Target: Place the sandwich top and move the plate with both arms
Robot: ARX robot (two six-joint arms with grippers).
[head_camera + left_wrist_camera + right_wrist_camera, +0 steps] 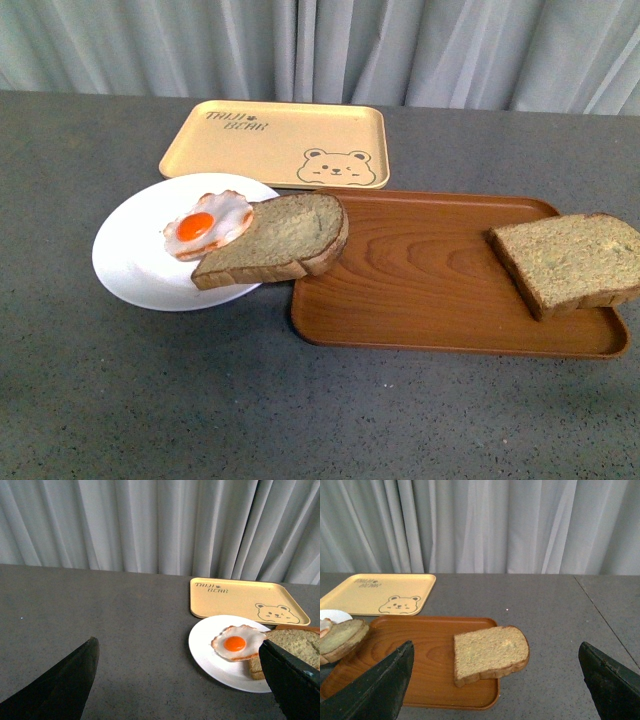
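Observation:
The sandwich top point(568, 262) point(490, 652), a thick brown bread slice, lies on the right end of the brown wooden tray point(420, 270) point(425, 650), overhanging its edge. My right gripper point(496, 646) is open, held back from this slice, which shows between its fingers. The white plate point(135, 255) point(210, 655) sits left of the tray. It carries a fried egg point(208, 224) point(236, 642) and a second bread slice point(278, 238) point(295, 642) that leans onto the tray's rim. My left gripper point(178, 645) is open over bare table, short of the plate. Neither arm shows in the front view.
A pale yellow bear-print tray point(275, 143) point(245, 597) point(377, 592) lies behind the plate, near the grey curtain. The grey tabletop point(300, 420) stretches in front of the plate and wooden tray and to the left.

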